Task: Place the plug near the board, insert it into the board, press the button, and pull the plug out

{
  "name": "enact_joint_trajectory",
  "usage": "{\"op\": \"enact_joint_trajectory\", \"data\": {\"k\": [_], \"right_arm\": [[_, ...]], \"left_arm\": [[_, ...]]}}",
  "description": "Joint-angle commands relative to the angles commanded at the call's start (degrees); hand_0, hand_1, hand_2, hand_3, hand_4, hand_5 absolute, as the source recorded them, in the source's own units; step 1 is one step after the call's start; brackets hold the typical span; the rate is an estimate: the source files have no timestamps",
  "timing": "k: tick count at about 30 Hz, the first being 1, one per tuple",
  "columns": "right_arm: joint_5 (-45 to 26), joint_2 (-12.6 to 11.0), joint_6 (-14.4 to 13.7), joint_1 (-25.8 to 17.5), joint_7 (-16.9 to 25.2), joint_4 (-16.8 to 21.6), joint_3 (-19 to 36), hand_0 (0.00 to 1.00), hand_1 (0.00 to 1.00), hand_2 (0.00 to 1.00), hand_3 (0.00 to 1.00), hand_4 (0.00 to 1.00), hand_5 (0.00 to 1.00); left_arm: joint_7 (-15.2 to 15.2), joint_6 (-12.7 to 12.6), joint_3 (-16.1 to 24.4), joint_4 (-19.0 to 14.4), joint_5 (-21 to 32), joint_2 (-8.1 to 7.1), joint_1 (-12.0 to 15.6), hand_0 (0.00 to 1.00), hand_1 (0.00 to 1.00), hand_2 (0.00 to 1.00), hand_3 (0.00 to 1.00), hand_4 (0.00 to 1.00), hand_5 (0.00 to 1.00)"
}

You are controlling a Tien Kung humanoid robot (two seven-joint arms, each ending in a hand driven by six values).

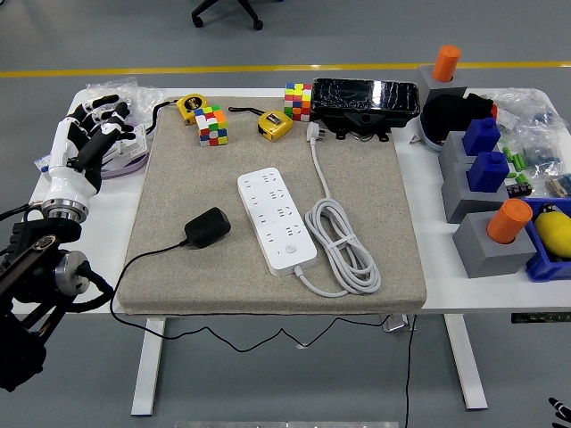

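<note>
A black plug adapter (207,227) lies on the grey mat, its thin black cable trailing off the front-left edge. Just right of it lies the white power strip (276,218), with its round button (291,233) near the close end and its white cord (342,242) coiled alongside. My left hand (96,129) hovers over the table's left edge, well away from the plug, fingers loosely curled and holding nothing. Only the fingertips of my right hand show, at the bottom right corner.
The grey mat (384,205) covers the table's middle. Along its far edge sit two colour cubes (211,124), two yellow tape measures (275,124) and a black wrapped box (366,100). Grey blocks with orange and blue pieces (491,169) crowd the right side.
</note>
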State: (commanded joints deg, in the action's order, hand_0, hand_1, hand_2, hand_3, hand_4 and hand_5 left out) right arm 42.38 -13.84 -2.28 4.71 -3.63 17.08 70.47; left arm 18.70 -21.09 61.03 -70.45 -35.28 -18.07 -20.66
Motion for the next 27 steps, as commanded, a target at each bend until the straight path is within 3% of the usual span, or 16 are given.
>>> {"op": "enact_joint_trajectory", "data": {"k": [27], "right_arm": [[0.1, 0.4, 0.1, -0.2, -0.2, 0.1, -0.1, 0.525, 0.625, 0.608, 0.546, 0.883, 0.406]], "left_arm": [[-3.4, 0.8, 0.3, -1.5, -1.5, -0.14, 0.7, 0.369, 0.387, 0.484, 0.539, 0.714, 0.217]]}}
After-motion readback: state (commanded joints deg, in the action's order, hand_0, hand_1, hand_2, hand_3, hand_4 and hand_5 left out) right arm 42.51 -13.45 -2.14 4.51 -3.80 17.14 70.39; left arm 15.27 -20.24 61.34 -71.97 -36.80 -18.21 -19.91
